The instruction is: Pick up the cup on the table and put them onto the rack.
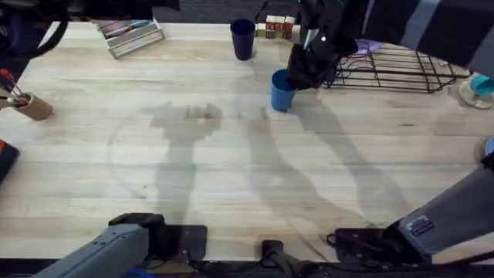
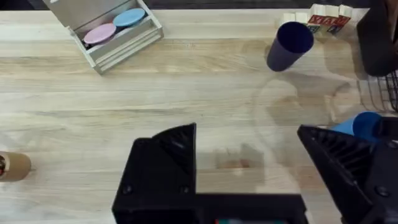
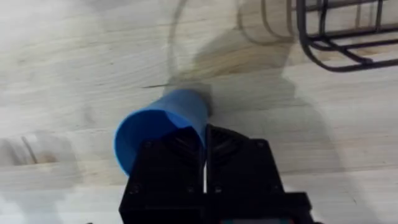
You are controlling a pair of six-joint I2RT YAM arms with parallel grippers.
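While clamped: right gripper (image 3: pixel 205 144), pinched shut on light blue cup (image 1: pixel 282 90) rim
Cup: upright on table (image 1: pixel 231 154), just beside rack (image 1: pixel 401 69)
Left gripper (image 2: pixel 249 162): wide open, holding nothing

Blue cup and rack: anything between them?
No object. Overhead shows bare table between the blue cup and rack, with the right gripper over that gap, shut on the cup's rim.

Robot test bench, lab-type setting: pale wooden table (image 1: pixel 231 177) staged with props, namely letter blocks (image 1: pixel 276 28) at top centre, grey tiered tray (image 1: pixel 130 36) upper left, black wire rack (image 1: pixel 394 69) upper right.
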